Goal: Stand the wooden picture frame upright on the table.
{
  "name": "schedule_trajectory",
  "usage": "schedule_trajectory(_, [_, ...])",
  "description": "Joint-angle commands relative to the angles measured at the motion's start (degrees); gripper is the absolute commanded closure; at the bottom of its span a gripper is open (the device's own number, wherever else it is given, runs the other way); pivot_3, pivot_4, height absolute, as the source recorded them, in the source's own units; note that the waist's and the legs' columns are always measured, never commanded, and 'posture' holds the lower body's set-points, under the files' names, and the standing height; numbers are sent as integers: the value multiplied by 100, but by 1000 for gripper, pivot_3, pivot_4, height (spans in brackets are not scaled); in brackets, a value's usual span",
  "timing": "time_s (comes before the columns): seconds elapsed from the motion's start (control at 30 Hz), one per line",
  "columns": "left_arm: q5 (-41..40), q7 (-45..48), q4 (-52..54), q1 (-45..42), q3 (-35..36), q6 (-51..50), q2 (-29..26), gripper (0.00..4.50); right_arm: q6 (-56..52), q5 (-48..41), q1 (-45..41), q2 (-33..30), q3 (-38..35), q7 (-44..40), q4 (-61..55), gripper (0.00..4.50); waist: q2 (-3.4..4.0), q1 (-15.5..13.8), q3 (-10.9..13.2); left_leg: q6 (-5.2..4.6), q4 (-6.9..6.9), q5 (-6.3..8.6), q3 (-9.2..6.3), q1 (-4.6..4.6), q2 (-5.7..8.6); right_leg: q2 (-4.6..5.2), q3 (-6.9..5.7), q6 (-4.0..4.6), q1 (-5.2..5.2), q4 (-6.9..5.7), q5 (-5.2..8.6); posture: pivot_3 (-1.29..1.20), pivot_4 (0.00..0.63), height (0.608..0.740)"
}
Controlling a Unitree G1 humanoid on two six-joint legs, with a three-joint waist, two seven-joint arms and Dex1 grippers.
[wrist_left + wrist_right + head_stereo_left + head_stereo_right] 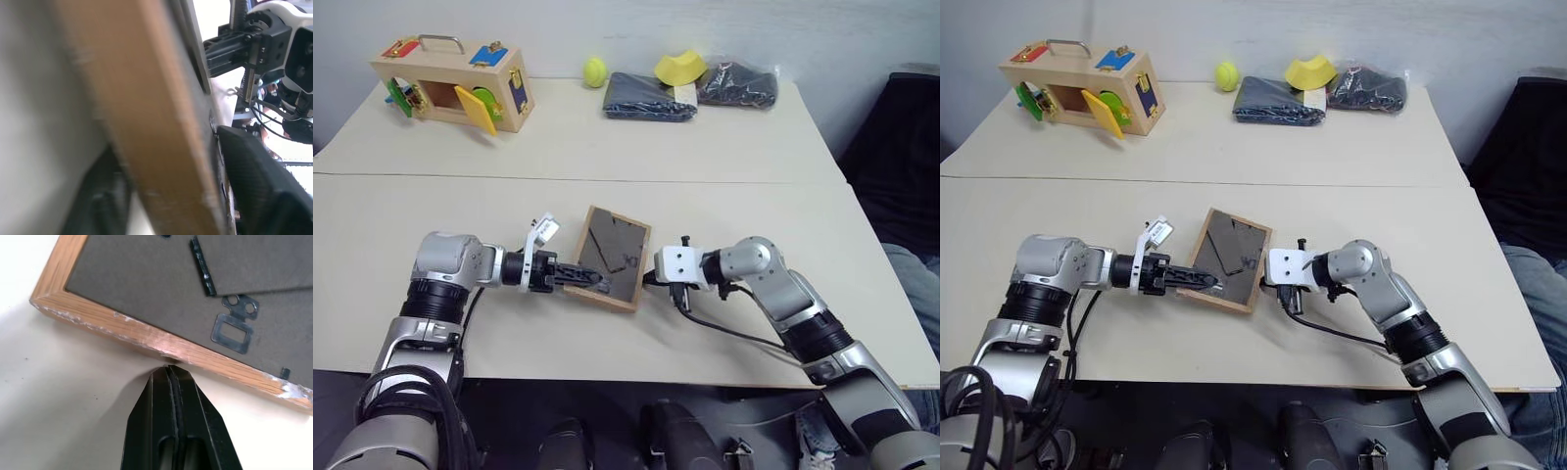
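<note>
Both arms reach in over the near edge of the counter [724, 147], meeting at the wooden picture frame [612, 257], which sits in the middle of the near half, a little short of the thin seam that crosses the top. Its dark back panel with the stand flap and a metal hanger clip faces up; it lies tilted, its long axis running from near-left to far-right, one corner toward the seam.

From the left, the left gripper [592, 279] has its fingers [264, 181] on either side of the frame's near-left edge, one over the back panel and one below the wood; whether they already pinch it I cannot tell. From the right, the right gripper [172, 374] has its fingers pressed together, tips against the frame's right edge, holding nothing.

Bare counter lies open all round the frame. Well apart, along the far edge, stand a wooden latch box [450, 86], a yellow-green ball [595, 70], a folded dark cloth [649, 96] and a yellow cap [680, 67].
</note>
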State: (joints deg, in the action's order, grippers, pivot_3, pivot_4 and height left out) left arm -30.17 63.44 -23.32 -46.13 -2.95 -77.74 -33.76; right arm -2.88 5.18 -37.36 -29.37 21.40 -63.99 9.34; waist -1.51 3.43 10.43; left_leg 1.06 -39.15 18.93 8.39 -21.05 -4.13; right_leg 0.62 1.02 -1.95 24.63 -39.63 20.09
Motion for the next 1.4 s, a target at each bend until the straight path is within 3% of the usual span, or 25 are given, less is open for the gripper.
schedule_trajectory(0.03, [-236,-49,365,-58,264,-16,-168,3234,-1019,-862,215,-400,-613,-432,-889,3599,1,-12,1,0,0,0,0,-2,0,1,0,0,1,1,0,0,150,740])
schedule_trajectory(0.23, [-540,-145,1070,185,381,-100,-241,3230,-3557,-2685,-198,-508,-1587,-434,-1945,1532,2,24,3,2,1,-1,-3,-2,-3,-2,0,0,7,-9,0,0,150,740])
schedule_trajectory(0.37, [-719,-255,1480,232,416,-125,-175,3230,-4223,-3066,-724,-65,-1669,44,-1779,151,2,42,3,7,1,-3,-5,-4,-3,-5,0,4,11,-13,2,0,150,740])
schedule_trajectory(0.4, [-759,-286,1553,219,431,-131,-145,3230,-4234,-3048,-808,47,-1616,149,-1684,0,2,39,3,7,1,-3,-5,-6,-2,-5,1,3,13,-13,2,0,150,740])
schedule_trajectory(0.7, [-1031,-512,1803,34,619,-183,-8,3230,-3903,-2838,-1060,595,-1183,472,-1219,0,2,1,3,5,2,-2,-3,-20,0,-4,1,3,28,-10,2,0,150,740])
schedule_trajectory(0.83, [-806,-639,1532,-16,509,6,-32,3230,-4332,-3425,-946,483,-1336,234,-1856,0,2,-7,3,5,2,-2,-3,-25,0,-3,1,3,33,-11,2,0,150,740])
schedule_trajectory(1.13, [-1056,-404,1636,-32,563,14,-224,3230,-3681,-2784,-819,-22,-1320,452,-1133,0,2,16,3,6,4,-2,4,-27,1,-6,10,3,42,-14,2,0,150,740])
schedule_trajectory(1.4, [-1019,-390,1523,-153,459,111,-186,3230,-3802,-3030,-800,267,-1198,503,-1490,0,2,33,3,7,5,-3,5,-27,1,-8,15,3,47,-17,2,0,150,740])
